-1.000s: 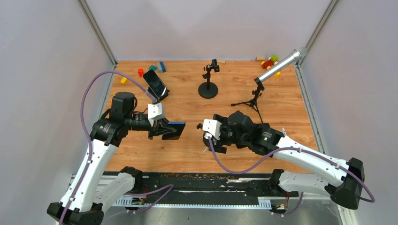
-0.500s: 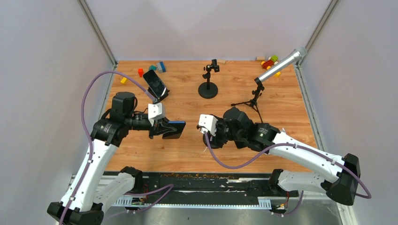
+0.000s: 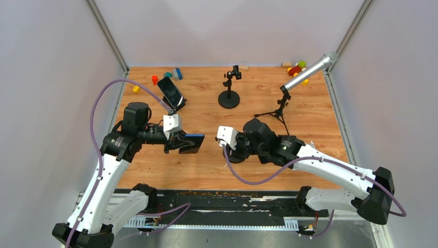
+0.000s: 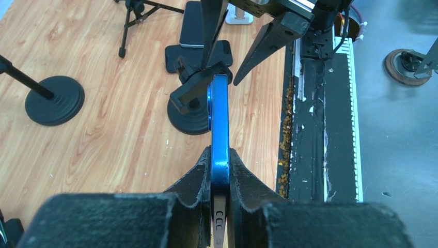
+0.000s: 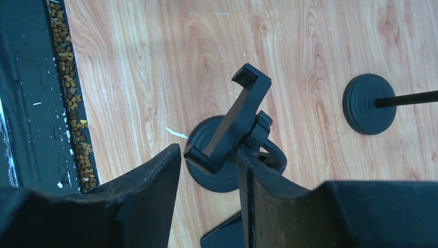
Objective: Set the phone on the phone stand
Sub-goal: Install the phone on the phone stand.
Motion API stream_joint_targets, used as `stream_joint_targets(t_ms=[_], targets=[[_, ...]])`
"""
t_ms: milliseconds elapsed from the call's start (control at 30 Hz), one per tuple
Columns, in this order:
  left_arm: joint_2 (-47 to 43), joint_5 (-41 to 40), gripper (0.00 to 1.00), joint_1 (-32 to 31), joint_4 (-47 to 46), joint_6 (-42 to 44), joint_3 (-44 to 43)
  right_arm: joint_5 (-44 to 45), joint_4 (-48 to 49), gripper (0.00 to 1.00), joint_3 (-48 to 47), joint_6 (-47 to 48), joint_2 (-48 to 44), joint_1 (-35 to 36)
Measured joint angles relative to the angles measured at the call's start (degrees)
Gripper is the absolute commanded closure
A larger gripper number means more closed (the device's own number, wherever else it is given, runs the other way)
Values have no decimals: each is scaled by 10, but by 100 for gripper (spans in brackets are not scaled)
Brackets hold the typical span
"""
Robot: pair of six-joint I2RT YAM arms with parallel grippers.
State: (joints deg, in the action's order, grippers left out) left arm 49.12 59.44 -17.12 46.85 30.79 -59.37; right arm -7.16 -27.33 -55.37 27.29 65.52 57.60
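Since a second ago the right gripper [image 3: 227,149] has slid left across the table and its fingers have narrowed. The left arm has not moved.

The phone [image 4: 219,124], blue, is held edge-up off the table in the left gripper [image 4: 219,157]. The pads pinch its flat faces, and it is aimed at the phone stand [image 5: 230,129].

The right fingers stand part-spread astride the stand's cradle; I cannot confirm contact. My judgement is that they are there to steady the stand so it can receive the phone.

The surface is a wood-grain tabletop [image 3: 206,165], with brown debris [image 5: 72,103] along its near edge. Plain grey walls enclose it.
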Motion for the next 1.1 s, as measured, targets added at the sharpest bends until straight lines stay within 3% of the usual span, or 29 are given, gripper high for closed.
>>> stream_joint_targets(t_ms=[367, 833, 1100], targets=[[-4, 0, 100, 0, -1, 0, 3, 17, -3, 71, 0, 0, 1, 0], [-8, 0, 100, 0, -4, 0, 8, 3, -15, 98, 2, 16, -9, -38], [-8, 1, 100, 0, -5, 2, 15, -68, -31, 99, 3, 74, -14, -110]])
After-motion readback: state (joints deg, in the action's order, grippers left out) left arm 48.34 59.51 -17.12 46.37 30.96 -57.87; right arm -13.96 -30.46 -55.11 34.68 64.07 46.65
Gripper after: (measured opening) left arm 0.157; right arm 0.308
